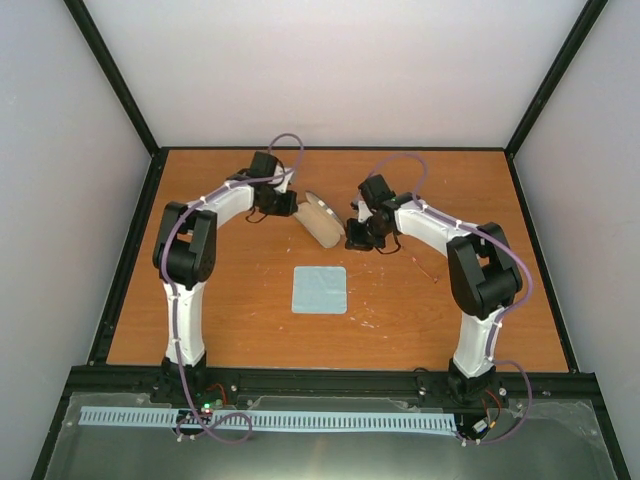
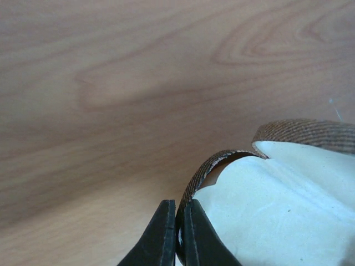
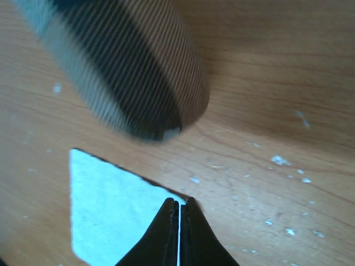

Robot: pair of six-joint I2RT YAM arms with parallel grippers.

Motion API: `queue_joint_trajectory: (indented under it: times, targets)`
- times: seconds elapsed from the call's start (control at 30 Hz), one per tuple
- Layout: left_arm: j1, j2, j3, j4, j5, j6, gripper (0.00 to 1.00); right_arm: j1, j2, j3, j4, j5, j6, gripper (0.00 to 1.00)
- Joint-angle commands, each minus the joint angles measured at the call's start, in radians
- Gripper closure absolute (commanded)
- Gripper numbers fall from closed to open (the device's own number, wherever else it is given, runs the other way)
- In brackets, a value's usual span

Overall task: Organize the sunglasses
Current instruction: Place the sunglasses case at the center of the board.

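Note:
The brown striped case (image 1: 322, 220) is held up above mid-table with its pale lining (image 2: 277, 205) facing up. My left gripper (image 2: 177, 208) is shut on the case's brown edge, at the case's left end (image 1: 288, 205). My right gripper (image 1: 358, 240) hovers just right of the case, shut with nothing between its fingers (image 3: 178, 204). Beside it, the right wrist view shows the blurred case (image 3: 138, 72). A thin reddish line (image 1: 425, 268) on the table right of the right gripper is too faint to make out.
A pale blue square cloth (image 1: 320, 290) lies flat in front of the case, and its corner (image 3: 111, 210) sits under my right fingertips. White specks dot the wooden table (image 1: 230, 310). Black frame rails border the table.

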Motion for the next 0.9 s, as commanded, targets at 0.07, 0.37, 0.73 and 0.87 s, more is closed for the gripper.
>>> queue_joint_trajectory:
  times: [0.07, 0.37, 0.73, 0.87]
  targets:
    - [-0.068, 0.007, -0.033, 0.034, -0.045, -0.027, 1.0, 0.009, 0.071, 0.01, -0.045, 0.115, 0.05, 0.97]
    - [-0.074, 0.06, -0.001, 0.042, -0.053, -0.018, 1.0, 0.01, 0.155, 0.032, -0.075, 0.195, 0.093, 0.97]
    - [-0.157, 0.026, -0.053, 0.055, -0.082, 0.031, 0.83, 0.011, 0.204, 0.106, -0.044, 0.225, 0.128, 0.97]
    - [-0.182, -0.001, -0.067, 0.057, -0.096, 0.049, 0.76, 0.011, 0.222, 0.15, -0.048, 0.244, 0.135, 0.97]
